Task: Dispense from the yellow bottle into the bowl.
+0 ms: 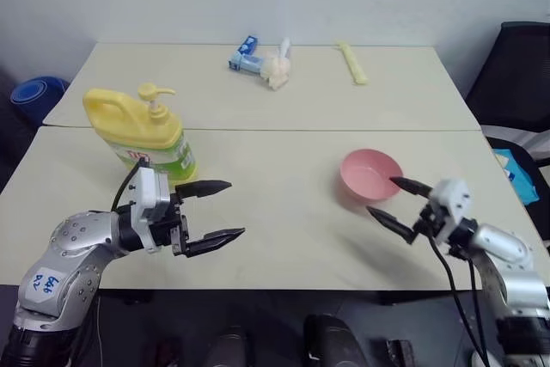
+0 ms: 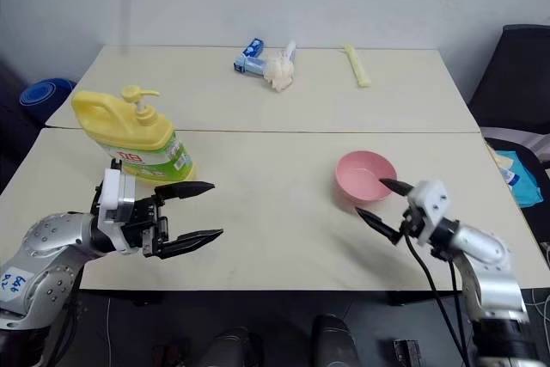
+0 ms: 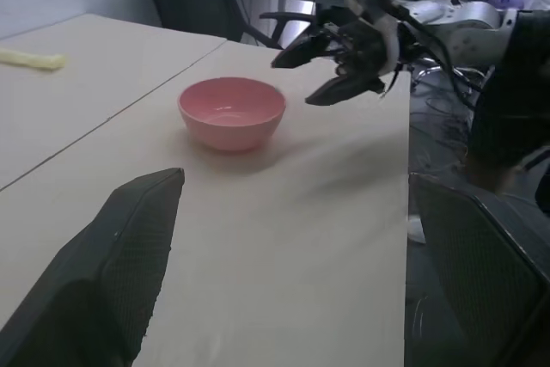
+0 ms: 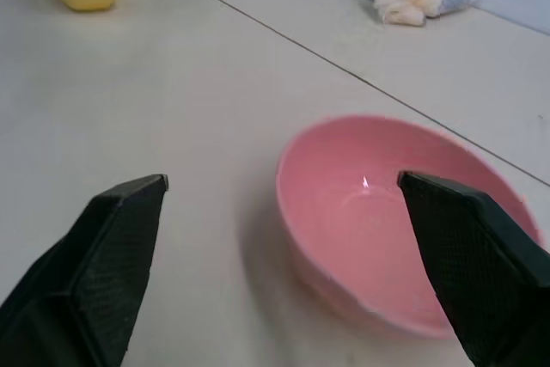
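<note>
Both hands up front, low over the near edge of the surface (image 1: pixel 284 126). Left hand (image 1: pixel 225 210) spread wide, fingers level and pointing toward the middle, gripping nothing. Yellow bottle (image 1: pixel 142 133) just behind and beside that hand, upright on the surface, pump top (image 1: pixel 155 96) turned toward the centre, green-and-white label facing forward. Close, but not touching the fingers.

Right hand (image 1: pixel 397 201) also spread wide and empty, angled in toward the centre. Pink bowl (image 1: pixel 370 174) right at its fingertips, one finger reaching over the near rim, the other lower on the near side; contact hard to judge. From the right wrist, bowl off to the right, partly behind the right-hand finger, upright, nothing visible inside.

Bottle and bowl well apart, bottle on the left half, bowl on the right. Far back on the surface: blue tube (image 1: pixel 246 55) next to a pale fluffy puff (image 1: pixel 277 69), and a yellow strip (image 1: pixel 351 64) farther right.
</note>
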You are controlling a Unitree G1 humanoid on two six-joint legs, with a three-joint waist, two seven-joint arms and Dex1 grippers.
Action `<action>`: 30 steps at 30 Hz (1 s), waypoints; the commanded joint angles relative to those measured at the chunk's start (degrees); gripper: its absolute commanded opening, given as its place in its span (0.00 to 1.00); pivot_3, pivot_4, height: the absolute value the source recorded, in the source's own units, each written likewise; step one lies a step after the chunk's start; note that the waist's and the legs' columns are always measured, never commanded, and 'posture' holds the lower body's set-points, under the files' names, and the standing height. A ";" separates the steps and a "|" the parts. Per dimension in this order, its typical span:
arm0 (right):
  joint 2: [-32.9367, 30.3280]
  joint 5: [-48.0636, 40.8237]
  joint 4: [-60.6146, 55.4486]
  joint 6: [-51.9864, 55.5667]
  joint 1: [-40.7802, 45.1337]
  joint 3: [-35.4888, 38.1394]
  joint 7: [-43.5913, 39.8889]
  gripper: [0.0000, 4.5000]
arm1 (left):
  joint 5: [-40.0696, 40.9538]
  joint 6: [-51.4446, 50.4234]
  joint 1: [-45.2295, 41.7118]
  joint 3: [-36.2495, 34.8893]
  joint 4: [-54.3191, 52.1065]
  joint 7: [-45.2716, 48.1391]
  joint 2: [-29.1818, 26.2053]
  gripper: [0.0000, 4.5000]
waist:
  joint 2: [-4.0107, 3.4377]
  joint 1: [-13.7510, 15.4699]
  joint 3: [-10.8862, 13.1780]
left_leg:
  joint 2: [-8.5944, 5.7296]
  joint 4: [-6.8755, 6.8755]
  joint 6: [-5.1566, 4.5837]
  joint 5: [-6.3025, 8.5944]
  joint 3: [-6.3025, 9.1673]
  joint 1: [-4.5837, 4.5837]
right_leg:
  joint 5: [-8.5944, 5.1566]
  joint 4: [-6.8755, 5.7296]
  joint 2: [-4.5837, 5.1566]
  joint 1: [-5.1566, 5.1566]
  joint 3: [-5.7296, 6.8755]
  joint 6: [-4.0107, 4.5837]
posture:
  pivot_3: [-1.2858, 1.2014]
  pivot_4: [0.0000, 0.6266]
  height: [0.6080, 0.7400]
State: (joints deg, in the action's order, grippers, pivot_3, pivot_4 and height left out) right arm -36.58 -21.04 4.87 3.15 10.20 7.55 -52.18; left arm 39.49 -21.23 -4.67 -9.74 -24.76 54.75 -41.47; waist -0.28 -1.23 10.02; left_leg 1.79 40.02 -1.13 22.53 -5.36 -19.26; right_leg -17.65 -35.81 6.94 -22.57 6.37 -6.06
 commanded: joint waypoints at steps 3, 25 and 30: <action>-1.04 5.23 -0.21 9.90 5.56 -5.22 3.30 1.00 | -1.56 0.61 -1.46 1.47 -0.37 1.03 -0.19 0.99 | 0.00 0.42 0.00 | -0.03 0.01 0.00 0.00 0.01 -0.06 | 0.00 0.03 0.01 -0.01 -0.01 0.00 | 0.52 0.24 1.00; 1.74 15.42 5.85 10.94 11.96 -12.54 6.31 0.00 | -1.28 -0.51 -1.30 0.15 -1.62 -1.57 1.70 1.00 | 0.04 0.97 -0.01 | 0.02 0.02 0.01 0.00 -0.02 -0.09 | 0.01 0.10 -0.17 -0.03 -0.02 -0.02 | 0.52 0.24 1.00; 0.60 13.32 -0.95 14.73 15.75 -13.64 0.44 0.00 | 7.74 -5.95 -2.58 -7.76 -3.17 -3.62 -0.22 0.91 | 0.04 0.65 0.02 | 0.07 0.02 0.03 0.00 -0.02 -0.11 | 0.01 0.11 -0.20 -0.06 -0.09 -0.01 | 0.52 0.24 1.00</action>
State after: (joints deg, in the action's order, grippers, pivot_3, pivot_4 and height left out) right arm -35.28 -5.76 9.07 16.75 23.77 -5.65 -49.31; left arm 42.36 -25.54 -6.11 -12.77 -24.92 52.13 -40.43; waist -0.24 -0.58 10.03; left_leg 1.89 40.04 -1.10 22.54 -5.38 -19.40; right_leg -17.64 -35.73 6.74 -22.67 6.23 -6.07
